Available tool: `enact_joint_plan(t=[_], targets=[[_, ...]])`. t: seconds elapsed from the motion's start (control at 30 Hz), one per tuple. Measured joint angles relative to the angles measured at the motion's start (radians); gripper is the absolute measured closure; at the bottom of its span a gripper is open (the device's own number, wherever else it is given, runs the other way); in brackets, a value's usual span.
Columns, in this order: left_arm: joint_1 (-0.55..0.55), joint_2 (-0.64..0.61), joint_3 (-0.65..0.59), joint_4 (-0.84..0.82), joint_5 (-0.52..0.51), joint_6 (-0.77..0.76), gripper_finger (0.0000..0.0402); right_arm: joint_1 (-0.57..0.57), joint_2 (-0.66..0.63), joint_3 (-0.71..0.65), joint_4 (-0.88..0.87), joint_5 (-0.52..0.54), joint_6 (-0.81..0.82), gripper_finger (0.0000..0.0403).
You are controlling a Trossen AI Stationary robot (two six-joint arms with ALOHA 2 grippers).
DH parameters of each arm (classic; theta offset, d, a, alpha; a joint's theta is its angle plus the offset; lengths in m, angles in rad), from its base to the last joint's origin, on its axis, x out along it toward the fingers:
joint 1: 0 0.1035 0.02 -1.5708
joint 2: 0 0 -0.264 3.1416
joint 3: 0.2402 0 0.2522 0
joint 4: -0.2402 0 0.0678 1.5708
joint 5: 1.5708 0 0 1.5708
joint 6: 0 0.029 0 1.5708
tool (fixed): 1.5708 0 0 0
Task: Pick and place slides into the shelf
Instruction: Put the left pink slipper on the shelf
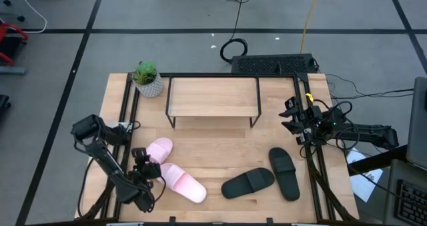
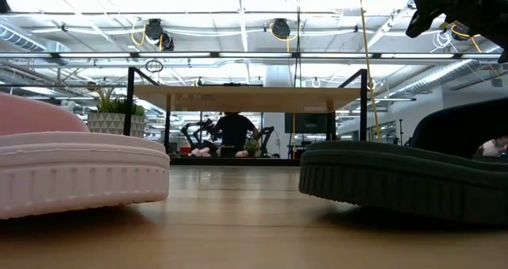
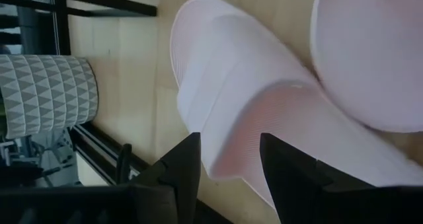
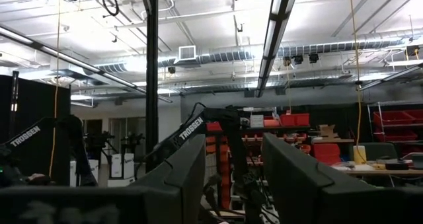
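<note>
Near edge of desk (image 1: 220, 143), left side: left end effector (image 1: 142, 161) sits low over the pale pink pair, fingers (image 3: 178, 174) parted on either side of the strap of the first pink slide (image 1: 157, 150), not clamped on it. Wrist view shows that strap between the two dark fingers. Second pink slide (image 1: 183, 183) lies just right of the end effector, angled toward the near edge, its toe end touching or overlapping the first.

Near right: black pair on the desk. One black slide (image 1: 248, 183) lies roughly crosswise; the other black slide (image 1: 284, 173) points near-to-far just right of it, their ends close together.

Mid-depth, right edge: right end effector (image 1: 291, 117) is raised above the desk, well apart from the black pair, fingers partly open, holding nothing.

Far centre: shelf (image 1: 213, 97), light wooden top on thin black legs, nothing on it. Potted plant (image 1: 147, 78) in a patterned pot stands just left of the shelf, at the far left corner.
</note>
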Motion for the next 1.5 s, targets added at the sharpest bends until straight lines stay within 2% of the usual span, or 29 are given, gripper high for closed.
enact_joint_plan(t=[0.17, 0.33, 0.57, 0.67, 0.9, 0.97, 1.1, 1.17, 1.33, 1.4, 1.5], targets=[[0.013, 0.0, -0.061, 0.013, 0.003, -0.006, 0.0243, 0.0, 0.0, 0.0, 0.0, 0.0, 0.0, 0.0261], [0.023, 0.0, -0.12, 0.093, 0.003, 0.028, 0.0243, 0.0, 0.0, 0.0, 0.0, 0.0, 0.0, 0.0261], [0.055, 0.0, -0.132, 0.094, -0.021, 0.023, 0.0245, 0.0, 0.0, 0.0, 0.0, 0.004, 0.0, 0.0261], [0.067, 0.0, -0.132, 0.095, -0.02, 0.031, 0.0268, 0.0, 0.0, 0.0, 0.0, 0.005, 0.0, 0.0261], [0.088, 0.0, -0.132, 0.112, -0.012, 0.07, 0.0388, 0.0, 0.0, 0.0, 0.0, 0.005, 0.0, 0.0261], [0.096, 0.0, -0.126, 0.087, 0.015, 0.056, 0.0391, 0.0, 0.0, 0.0, 0.0, 0.005, 0.002, 0.0261], [0.1, 0.0, -0.06, -0.121, 0.118, -0.038, 0.0397, 0.0, 0.0, 0.0, 0.0, 0.005, 0.006, 0.0261], [0.091, -0.047, -0.041, -0.102, 0.122, -0.007, 0.0398, 0.0, 0.0, 0.0, -0.001, 0.005, 0.006, 0.0261], [0.094, -0.196, 0.028, -0.116, 0.048, -0.133, 0.0399, 0.0, 0.0, 0.0, -0.004, 0.006, 0.004, 0.0261], [0.098, -0.264, 0.07, -0.11, -0.045, -0.189, 0.04, 0.0, 0.0, 0.0, -0.007, 0.008, 0.006, 0.0261], [0.121, -0.33, 0.138, -0.116, -0.19, -0.161, 0.04, 0.0, 0.0, 0.0, -0.018, 0.028, 0.007, 0.0261]])
